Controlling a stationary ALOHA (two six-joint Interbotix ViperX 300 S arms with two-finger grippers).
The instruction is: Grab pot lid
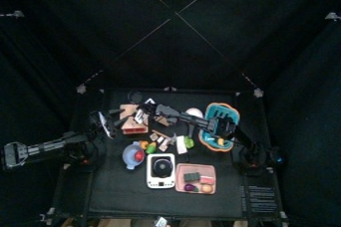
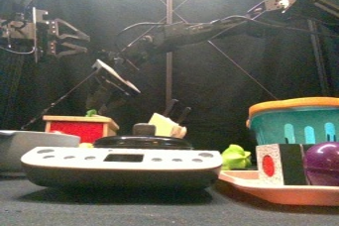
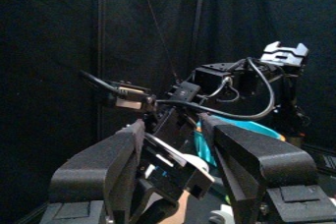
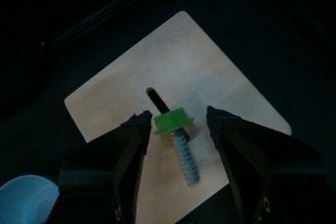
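I cannot pick out the pot lid with certainty. A black round thing with a knob, on top of the white cooker point(image 1: 160, 169), may be it. My right gripper point(image 4: 178, 120) hangs open over a beige board point(image 4: 197, 61). On the board lies a toy screw point(image 4: 182, 144) with a green head and blue shaft. A blue rounded edge point(image 4: 27, 200) shows at the corner of the right wrist view. From above, the right gripper point(image 1: 144, 114) has reached across to the table's back left. My left gripper point(image 1: 96, 126) rests open and raised at the left side point(image 2: 54, 34).
A teal basket point(image 1: 220, 126) stands at the back right and a pink tray point(image 1: 197, 179) with toy food at the front right. A red box point(image 2: 79, 126) sits at the left behind the cooker point(image 2: 119, 166). The right arm spans the table's middle.
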